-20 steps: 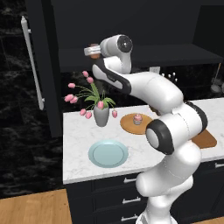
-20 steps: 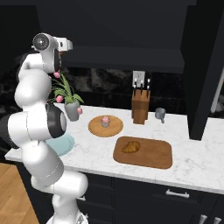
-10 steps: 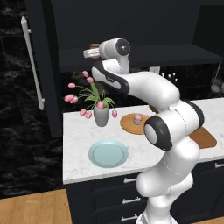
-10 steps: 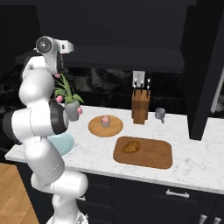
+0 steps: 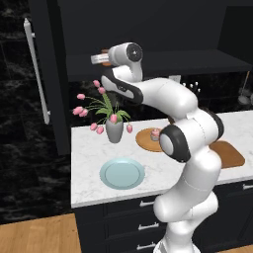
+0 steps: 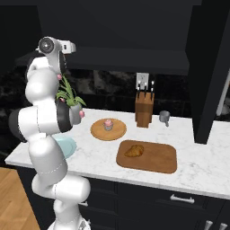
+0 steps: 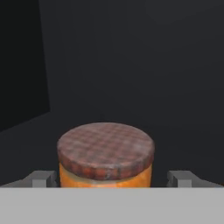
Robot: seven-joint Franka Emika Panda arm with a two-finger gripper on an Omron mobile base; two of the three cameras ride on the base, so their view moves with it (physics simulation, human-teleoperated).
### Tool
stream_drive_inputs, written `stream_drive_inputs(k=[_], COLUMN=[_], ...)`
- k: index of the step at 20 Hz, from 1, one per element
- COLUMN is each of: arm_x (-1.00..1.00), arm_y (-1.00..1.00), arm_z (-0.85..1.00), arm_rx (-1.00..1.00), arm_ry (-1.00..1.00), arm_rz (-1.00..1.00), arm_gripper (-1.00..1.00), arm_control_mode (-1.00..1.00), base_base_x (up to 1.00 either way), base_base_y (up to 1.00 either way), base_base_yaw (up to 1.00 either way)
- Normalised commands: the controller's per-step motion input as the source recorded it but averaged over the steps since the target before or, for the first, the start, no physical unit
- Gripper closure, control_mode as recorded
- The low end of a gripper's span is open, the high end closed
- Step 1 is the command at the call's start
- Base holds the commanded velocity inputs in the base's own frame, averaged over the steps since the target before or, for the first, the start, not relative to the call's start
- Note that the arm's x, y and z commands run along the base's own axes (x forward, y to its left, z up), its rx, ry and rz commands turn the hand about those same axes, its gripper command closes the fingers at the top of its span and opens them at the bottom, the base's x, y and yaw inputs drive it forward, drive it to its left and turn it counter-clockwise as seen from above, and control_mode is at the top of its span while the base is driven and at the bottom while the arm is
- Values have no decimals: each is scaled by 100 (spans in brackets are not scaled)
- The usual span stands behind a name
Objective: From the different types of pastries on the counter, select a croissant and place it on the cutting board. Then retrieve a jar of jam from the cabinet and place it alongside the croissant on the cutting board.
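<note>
The jar of jam point(image 7: 105, 157) stands upright in the dark cabinet point(image 5: 148, 29), and the hand view shows it closest: orange contents under a reddish-brown checked lid, with one grey fingertip point(image 7: 41, 178) on each side of it and a clear gap between each tip and the glass. The gripper point(image 7: 112, 179) is spread wide around the jar without pressing on it. The left base view shows what the hand view cannot: the hand is raised to the level of the cabinet shelf point(image 5: 163, 62), with a small patch of the jar's brown peeking out just behind it. In the right base view the hand points into the shadowed space inside the cabinet, and the jar itself cannot be made out there. That view gives the plainest look at the croissant point(image 6: 134, 151), which lies on the left part of the cutting board point(image 6: 155, 159) on the counter point(image 6: 197, 166). A pink-frosted cupcake point(image 6: 108, 124) sits on a round wooden tray point(image 6: 99, 132) behind the board. A grey vase of pink tulips point(image 5: 114, 129) and a light blue plate point(image 5: 122, 173) are clear in the left base view, while a knife block point(image 6: 143, 109) and a small grey cup point(image 6: 165, 117) stand out in the right base view.
</note>
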Motion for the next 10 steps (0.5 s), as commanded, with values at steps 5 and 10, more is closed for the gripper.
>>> stream_drive_inputs(k=[5,10], arm_x=[9,0], arm_y=[8,0], arm_z=[-7,-3], arm_rx=[0,0], arm_ry=[0,0], arm_rz=[0,0], arm_gripper=[100,100], arm_control_mode=[-100,-100], base_base_x=[0,0], base_base_y=[0,0], base_base_yaw=[0,0])
